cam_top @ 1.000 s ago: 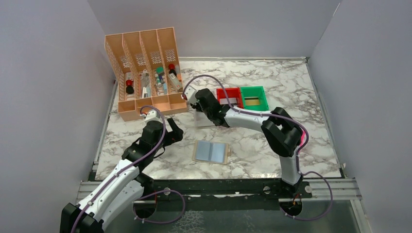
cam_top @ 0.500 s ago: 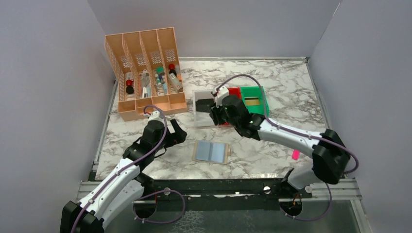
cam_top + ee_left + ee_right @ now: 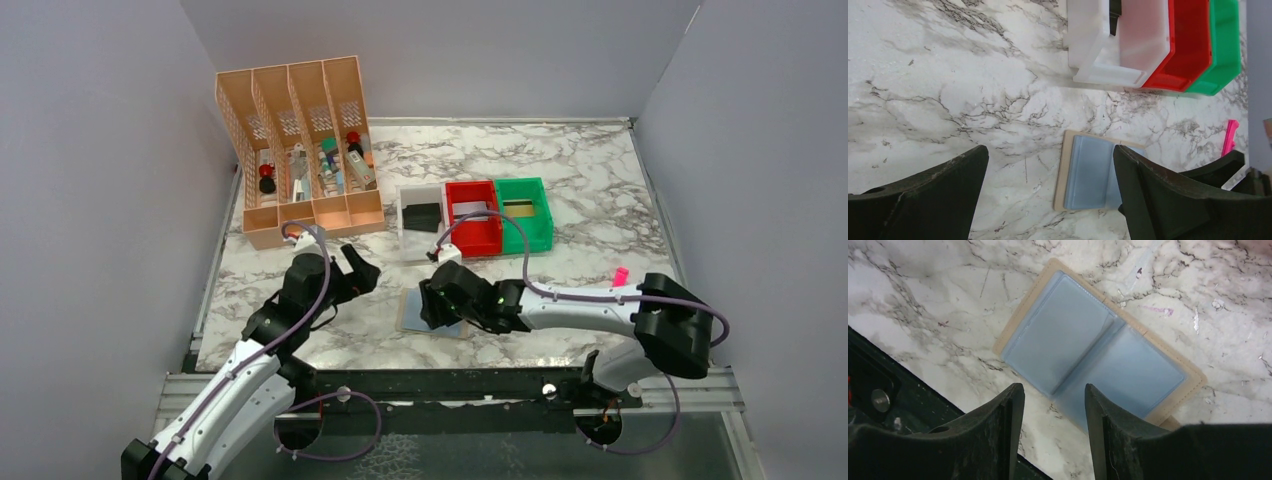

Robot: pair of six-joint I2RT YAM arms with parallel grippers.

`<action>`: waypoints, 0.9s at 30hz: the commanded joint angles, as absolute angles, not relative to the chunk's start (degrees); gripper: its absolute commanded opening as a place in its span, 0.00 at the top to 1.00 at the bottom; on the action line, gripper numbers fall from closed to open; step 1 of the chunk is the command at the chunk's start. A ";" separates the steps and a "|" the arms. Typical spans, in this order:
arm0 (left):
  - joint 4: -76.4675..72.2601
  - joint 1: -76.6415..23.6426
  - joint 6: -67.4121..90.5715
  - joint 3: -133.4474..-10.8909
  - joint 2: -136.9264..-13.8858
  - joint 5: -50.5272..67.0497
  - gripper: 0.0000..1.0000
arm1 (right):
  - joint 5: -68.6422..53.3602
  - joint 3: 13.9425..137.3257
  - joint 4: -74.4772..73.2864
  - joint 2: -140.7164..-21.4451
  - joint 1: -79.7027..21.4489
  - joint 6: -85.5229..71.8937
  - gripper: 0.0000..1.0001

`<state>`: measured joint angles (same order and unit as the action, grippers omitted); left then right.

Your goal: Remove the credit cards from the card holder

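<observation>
Card holder [image 3: 409, 314] flat and open on the marble table [image 3: 600, 190], pale blue-grey lining up, at 6 o'clock from the white bin [image 3: 420, 250] and near the front edge. Directly over it, right gripper [image 3: 436, 306], jaws parted by a moderate gap and pinching nothing. From the right wrist, the lining's centre fold running down between the two black fingers [image 3: 998, 435]. Cannot tell from any view whether cards sit in the pockets.

At 10 o'clock of the holder and apart from it, left gripper [image 3: 357, 270], spread wide and empty.

Black credit card [image 3: 423, 213] inside the white bin. Greyish card [image 3: 474, 209] in the red bin [image 3: 475, 243], which touches the white one at its 3 o'clock. Green bin [image 3: 530, 238] next along at 3 o'clock again.

Pink marker [image 3: 620, 274] at 3 o'clock of the holder, well apart. Orange desk organiser [image 3: 315, 215] at 11 o'clock, against the left wall.
</observation>
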<state>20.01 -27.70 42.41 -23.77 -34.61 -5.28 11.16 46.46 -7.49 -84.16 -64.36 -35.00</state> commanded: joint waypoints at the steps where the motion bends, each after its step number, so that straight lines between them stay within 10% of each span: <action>1: 21.18 -27.38 43.81 -23.55 -32.48 -9.15 0.01 | 20.92 50.11 -12.75 -87.66 -67.22 -40.11 0.45; 27: 21.50 -27.34 43.42 -23.66 -33.52 -8.34 0.01 | 29.83 60.29 -20.18 -107.73 -72.03 -42.90 0.32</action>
